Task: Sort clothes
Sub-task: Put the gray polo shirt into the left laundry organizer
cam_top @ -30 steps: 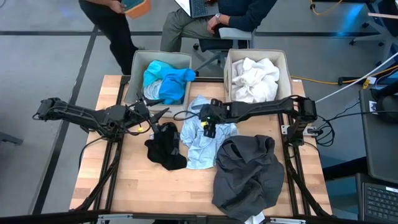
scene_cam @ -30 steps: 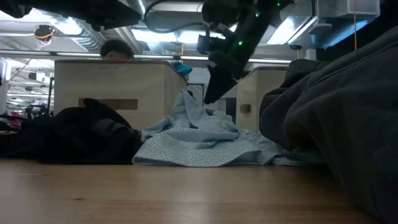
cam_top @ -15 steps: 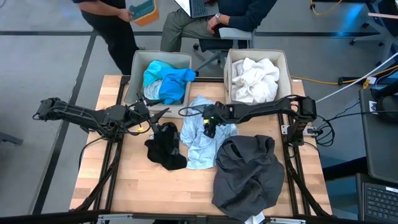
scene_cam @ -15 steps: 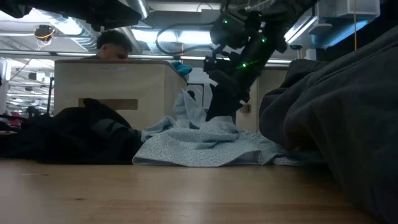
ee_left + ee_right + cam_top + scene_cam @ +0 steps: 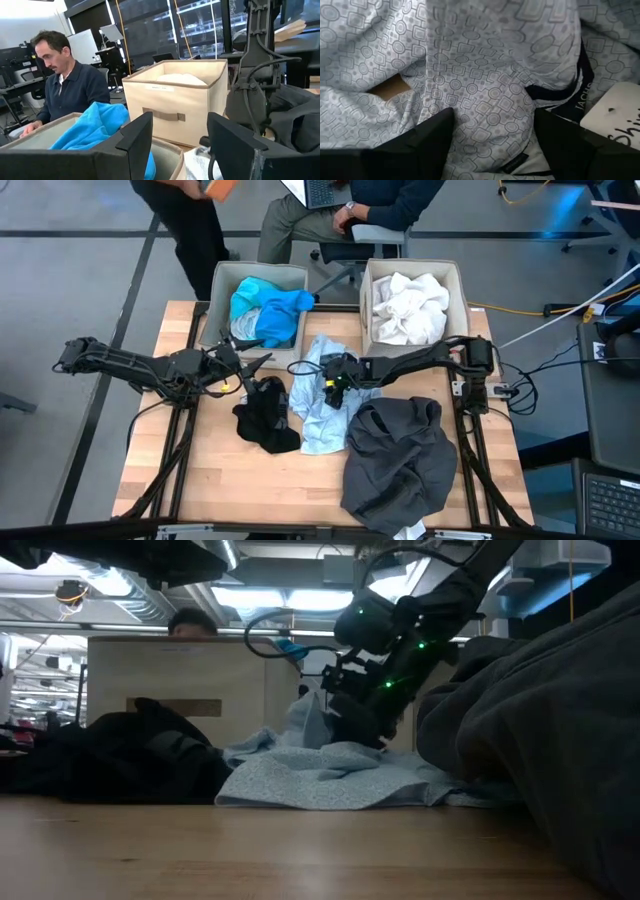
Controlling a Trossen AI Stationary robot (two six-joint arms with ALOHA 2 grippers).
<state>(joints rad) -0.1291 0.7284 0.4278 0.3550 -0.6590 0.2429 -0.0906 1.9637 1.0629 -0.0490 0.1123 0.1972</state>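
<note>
My right gripper is open and low over the pale blue patterned garment, which lies crumpled at the table's middle. In the right wrist view its fingers stand on either side of a bulge of that cloth. My left gripper is open and empty, held above the small black garment near the left bin. The large dark grey garment lies at the near right. A turquoise garment lies in the left bin and a white one in the right bin. My right gripper comes down at a slant from the table's right onto the pale blue garment's far middle. A rounded fold of the cloth stands between its open fingers. I cannot tell whether the fingertips touch the cloth. The garment lies slack on the table.
Two beige square bins stand side by side at the far edge. People are behind the table, one of them seated. Bare wood shows at the near left. The dark grey garment hangs over the near edge.
My right gripper has gone down onto the pale blue garment. Its fingers stay open.
</note>
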